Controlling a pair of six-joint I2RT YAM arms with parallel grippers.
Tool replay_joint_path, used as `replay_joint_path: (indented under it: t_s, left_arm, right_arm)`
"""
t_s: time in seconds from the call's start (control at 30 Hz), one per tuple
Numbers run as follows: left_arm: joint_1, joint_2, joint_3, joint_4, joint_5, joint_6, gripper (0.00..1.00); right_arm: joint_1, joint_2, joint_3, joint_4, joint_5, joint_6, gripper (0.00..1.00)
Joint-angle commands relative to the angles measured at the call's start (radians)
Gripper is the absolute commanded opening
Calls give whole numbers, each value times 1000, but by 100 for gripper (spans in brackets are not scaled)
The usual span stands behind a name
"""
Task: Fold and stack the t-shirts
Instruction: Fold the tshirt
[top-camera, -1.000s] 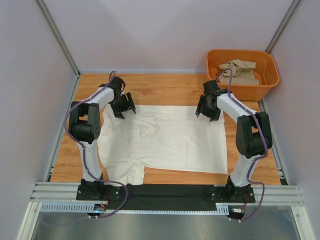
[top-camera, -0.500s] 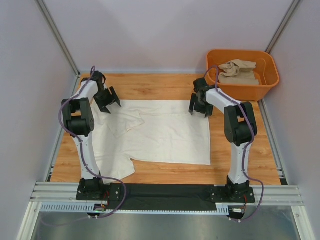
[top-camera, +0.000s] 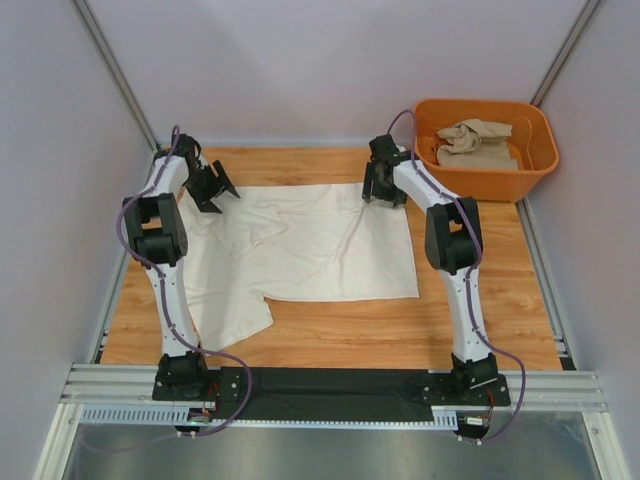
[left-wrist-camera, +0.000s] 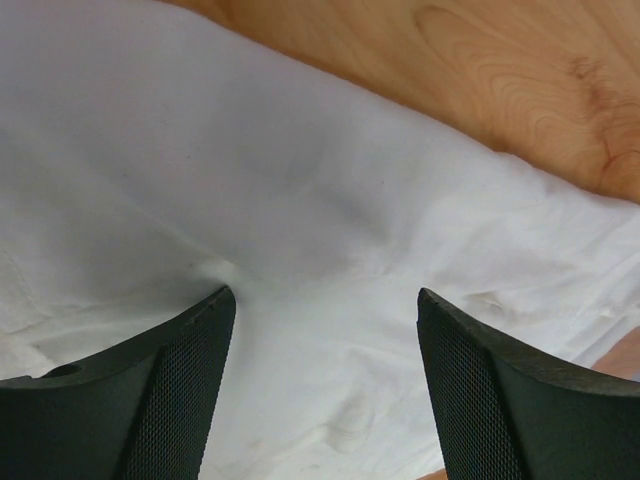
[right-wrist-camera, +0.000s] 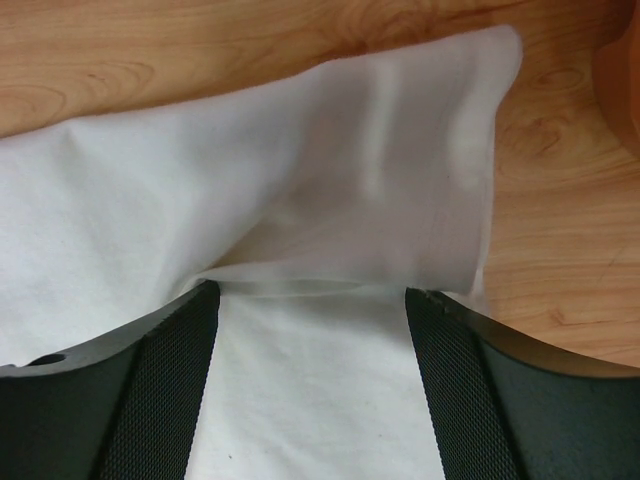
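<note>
At the far edge of the cream-white t-shirt (top-camera: 320, 250), the left gripper (left-wrist-camera: 320, 300) and right gripper (right-wrist-camera: 310, 292) each sit with jaws wide apart.

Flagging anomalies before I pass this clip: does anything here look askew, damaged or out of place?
The cream-white t-shirt is not lying flat: its far-left sleeve is flipped onto the body, with creases around it. The sandy beige t-shirt sits crumpled in the orange tub. Nothing looks spilled or damaged.
</note>
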Motion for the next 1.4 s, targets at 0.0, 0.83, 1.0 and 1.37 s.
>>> replay_joint_path:
  t_s: [0.0, 0.83, 1.0, 1.37]
  left_arm:
    - [-2, 70, 36, 72, 12, -5, 81]
    - [-65, -516, -596, 223, 18, 3, 68]
    - [-91, -544, -659, 229, 4, 9, 66]
    - [-91, -544, -668, 227, 7, 15, 66]
  right_arm:
    - [-4, -14, -59, -24, 45, -37, 77]
    - [-78, -229, -247, 153, -29, 288, 50]
    - [-32, -217, -270, 189, 134, 360, 47]
    - [40, -171, -250, 240, 295, 295, 43]
